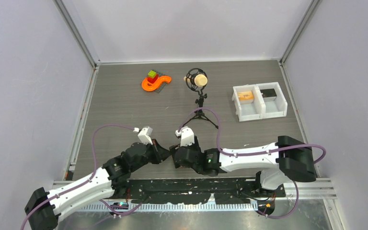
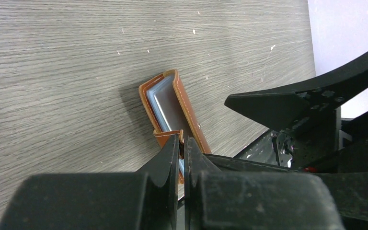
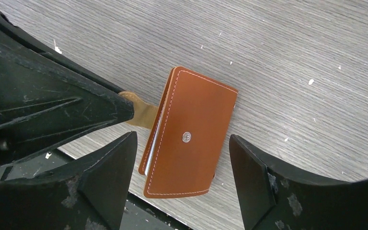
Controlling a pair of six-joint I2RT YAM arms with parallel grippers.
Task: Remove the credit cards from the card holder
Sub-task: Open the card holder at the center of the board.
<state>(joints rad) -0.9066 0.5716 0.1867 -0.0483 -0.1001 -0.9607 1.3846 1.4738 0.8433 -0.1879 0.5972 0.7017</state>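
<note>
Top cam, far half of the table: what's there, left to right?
Orange S-shaped plastic toy → black shock-mounted microphone on a small tripod → white two-compartment plastic bin.

Left hand (image 2: 182, 142) hides one end of the card holder (image 2: 171, 101).

The card holder (image 3: 189, 134) is tan-brown leather with pale stitching along its edges and a small silver snap; its inside is pale blue-grey. The tabletop (image 3: 292, 57) is grey wood-grain flecked with white specks. My left gripper (image 2: 182, 143) and right gripper (image 3: 182, 138) are black, scuffed pale. My left arm (image 1: 79, 188) and right arm (image 1: 249, 155) are white with black joints; the cables (image 1: 106, 126) are purple. The bin (image 1: 259, 101) is white.
</note>
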